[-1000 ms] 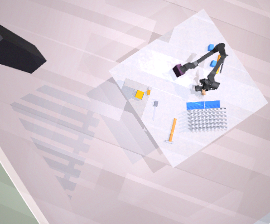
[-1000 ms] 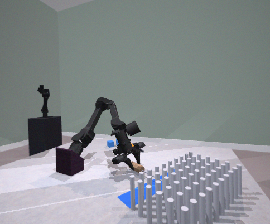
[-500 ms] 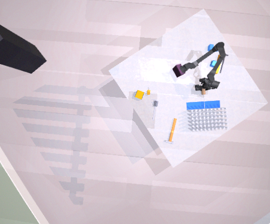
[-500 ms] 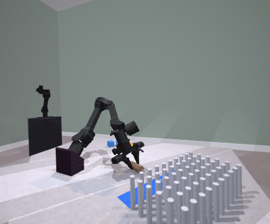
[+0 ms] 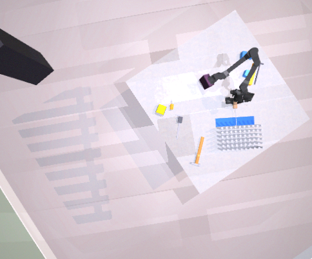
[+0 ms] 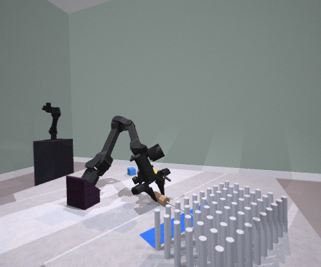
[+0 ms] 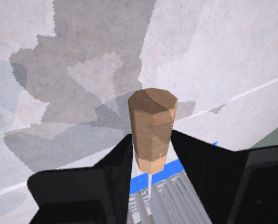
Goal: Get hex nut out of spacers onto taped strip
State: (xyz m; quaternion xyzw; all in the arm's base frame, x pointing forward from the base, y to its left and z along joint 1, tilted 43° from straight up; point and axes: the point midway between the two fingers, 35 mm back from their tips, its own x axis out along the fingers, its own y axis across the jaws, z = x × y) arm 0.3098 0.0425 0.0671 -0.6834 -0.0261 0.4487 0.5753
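My gripper (image 5: pixel 235 102) (image 6: pixel 159 196) (image 7: pixel 151 135) is shut on the wooden handle (image 5: pixel 235 105) (image 6: pixel 163 199) (image 7: pixel 151 127) of a thin-shafted tool. The shaft (image 5: pixel 236 113) (image 6: pixel 175 208) (image 7: pixel 149 185) points from the handle over the blue taped strip (image 5: pixel 225 122) (image 6: pixel 152 236) (image 7: pixel 169 172) toward the near row of spacers. The grey metal spacers (image 5: pixel 239 138) (image 6: pixel 239 247) (image 7: pixel 172 202) stand upright in rows behind the strip. The tool's far end is too small to tell, and it lies at the field's front edge in the top view. I cannot see the hex nut in any view.
An orange-handled tool (image 5: pixel 200 150) with a crossbar lies left of the spacers. A grey-handled thin tool (image 5: pixel 180 120), a yellow block (image 5: pixel 160 109) and a small orange piece (image 5: pixel 171 106) lie farther left. Blue blocks (image 5: pixel 243 55) (image 6: pixel 131 171) and a yellow-orange object (image 5: pixel 251 78) lie near the arm.
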